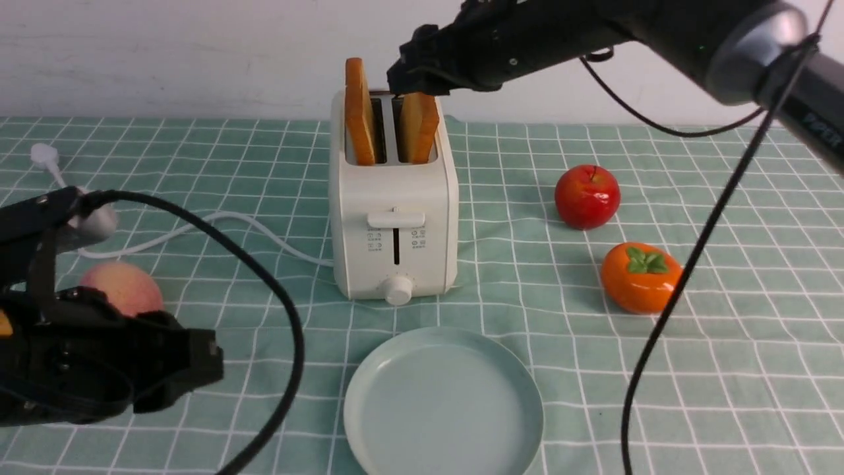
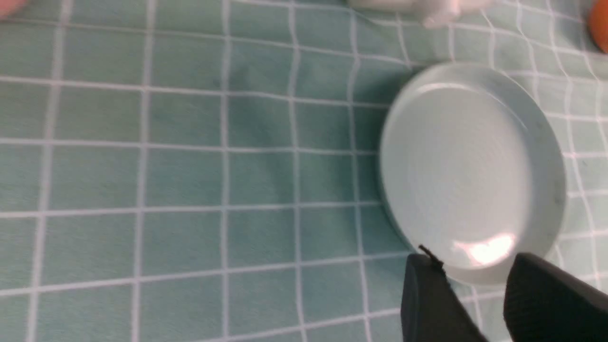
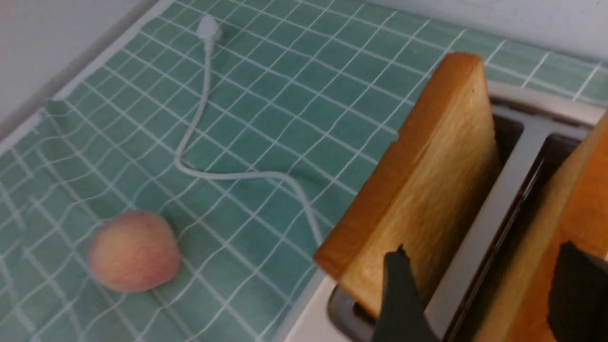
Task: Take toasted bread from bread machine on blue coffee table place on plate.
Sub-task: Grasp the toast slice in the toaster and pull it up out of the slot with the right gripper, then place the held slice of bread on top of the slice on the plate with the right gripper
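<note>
The cream-white bread machine point(image 1: 395, 198) stands mid-table on the blue coffee table point(image 1: 725, 330), with two slices of toasted bread upright in its slots. The left slice point(image 1: 359, 112) point(image 3: 427, 180) sticks up higher than the right slice point(image 1: 419, 128) point(image 3: 565, 209). My right gripper point(image 1: 414, 91) point(image 3: 484, 251) hovers over the right slot, open, its fingers on either side of the right slice's top edge. The empty plate point(image 1: 442, 402) point(image 2: 470, 171) lies in front of the toaster. My left gripper point(image 1: 214, 359) point(image 2: 475, 266) is well above the table at the near left, open and empty, beside the plate's rim.
A red apple point(image 1: 587, 196) and an orange persimmon point(image 1: 639, 277) lie right of the toaster. A peach point(image 1: 122, 287) point(image 3: 133, 249) sits at the left behind my left arm. The white power cord point(image 1: 250, 227) runs left to its plug point(image 1: 45, 157).
</note>
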`<action>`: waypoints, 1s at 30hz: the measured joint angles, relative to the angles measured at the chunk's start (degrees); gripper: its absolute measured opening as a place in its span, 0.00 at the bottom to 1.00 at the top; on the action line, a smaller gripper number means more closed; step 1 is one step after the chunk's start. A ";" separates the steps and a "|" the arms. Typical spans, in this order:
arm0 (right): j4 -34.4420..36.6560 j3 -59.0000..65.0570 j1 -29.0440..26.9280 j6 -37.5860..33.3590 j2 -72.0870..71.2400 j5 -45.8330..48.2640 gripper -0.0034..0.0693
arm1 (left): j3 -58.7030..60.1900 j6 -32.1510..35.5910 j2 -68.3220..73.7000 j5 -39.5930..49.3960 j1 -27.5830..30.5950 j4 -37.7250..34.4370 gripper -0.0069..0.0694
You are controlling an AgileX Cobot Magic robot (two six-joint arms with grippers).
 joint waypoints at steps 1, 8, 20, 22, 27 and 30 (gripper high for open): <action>-1.03 -0.26 0.07 0.44 0.86 -0.94 0.62 | -0.28 2.99 0.42 1.69 0.00 -2.50 0.40; -2.12 -0.34 -0.05 1.33 4.05 -2.56 0.62 | -0.49 10.41 0.97 4.63 0.00 -10.94 0.40; -3.52 -0.47 -2.43 1.33 1.71 0.80 0.19 | -0.49 10.83 0.97 6.93 0.00 -11.99 0.40; -3.26 -0.34 -4.11 1.48 -0.13 1.88 0.19 | -0.49 10.83 0.97 6.35 0.00 -11.99 0.40; -1.36 -0.59 -14.14 1.52 -11.62 11.97 0.19 | -0.49 10.88 0.97 1.18 0.00 -12.13 0.40; -1.25 -0.65 -18.29 1.52 -16.58 21.27 0.19 | -0.49 10.88 0.97 -0.14 0.00 -12.54 0.40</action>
